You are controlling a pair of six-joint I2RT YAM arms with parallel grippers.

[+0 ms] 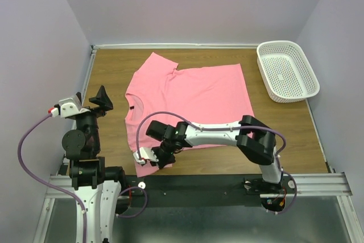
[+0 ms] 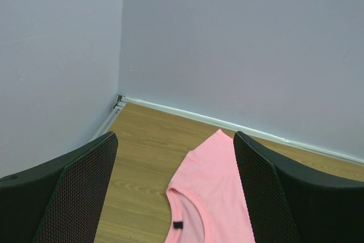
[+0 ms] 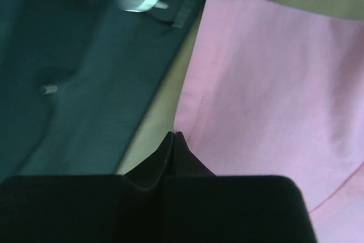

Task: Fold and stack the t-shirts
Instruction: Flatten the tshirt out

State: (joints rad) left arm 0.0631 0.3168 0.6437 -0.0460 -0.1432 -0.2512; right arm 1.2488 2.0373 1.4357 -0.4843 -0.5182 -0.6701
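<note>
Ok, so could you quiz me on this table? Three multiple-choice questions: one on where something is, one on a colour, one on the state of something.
1. Where on the table does the white basket sit?
A. Near left corner
B. Far right corner
C. In the middle

2. What colour is the t-shirt?
A. Blue
B. White
C. Pink

3. How does the left pincer stand?
A. Open, holding nothing
B. Shut on a sleeve
C. Shut on a cup

Answers:
1 B: the white basket sits by the right wall at the table's far end, apart from the t-shirt.
2 C: the one t-shirt spread flat on the wood is pink.
3 A: the left pincer gapes wide above the table, with nothing in it.
</note>
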